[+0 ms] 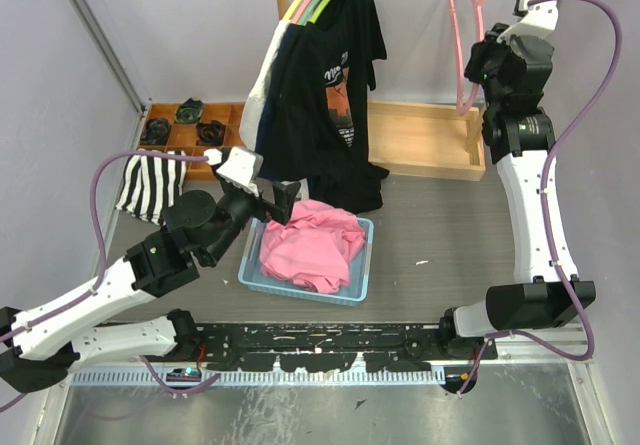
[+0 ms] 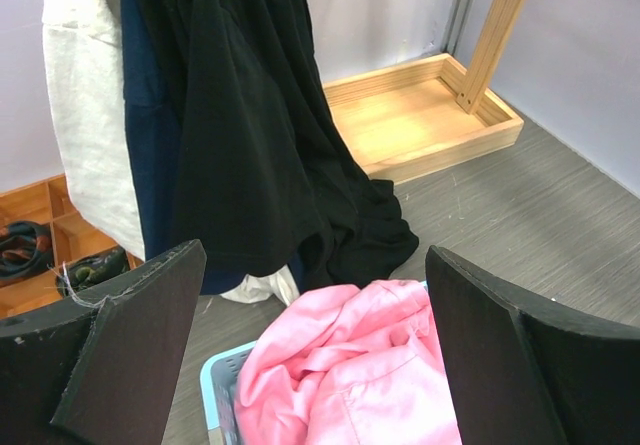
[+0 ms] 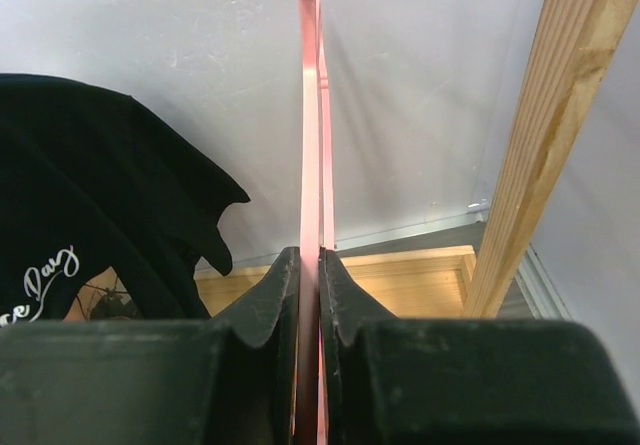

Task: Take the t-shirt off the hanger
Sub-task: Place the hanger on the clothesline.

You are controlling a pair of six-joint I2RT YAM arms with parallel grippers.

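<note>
Pink plastic, in a thin strip, is what my right gripper (image 3: 310,295) has: the jaws are pressed almost together on the rim of the pink hanger (image 3: 310,145), which runs straight up between the two fingers. In the overhead view my right gripper (image 1: 476,65) holds that pink hanger (image 1: 455,35) high at the far right, beside the upright of the wooden rack (image 1: 425,140), and the hanger carries no garment. The pink t-shirt (image 1: 312,243) lies crumpled in the light blue basket (image 1: 300,290) on the grey table (image 1: 450,235), in front of the rack and well apart from the hanger. My left gripper (image 1: 280,205) hangs high above the table with its jaws spread wide and nothing between them. Seen from the left wrist, the left gripper (image 2: 312,255) frames the pink t-shirt (image 2: 350,365) below it, and the fingers do not touch the cloth. A black t-shirt (image 1: 335,85) with a printed front hangs on the rack rail, its hem pooled on the table just behind the basket; a white garment (image 2: 85,115) and a navy garment (image 2: 150,145) hang beside it on the left. The shoulders of those hangers show below the rail as green, yellow and pink. A black-and-white striped cloth (image 1: 150,185) lies on the table at far left, next to a wooden compartment tray (image 1: 225,115) holding small dark items too small to identify.
</note>
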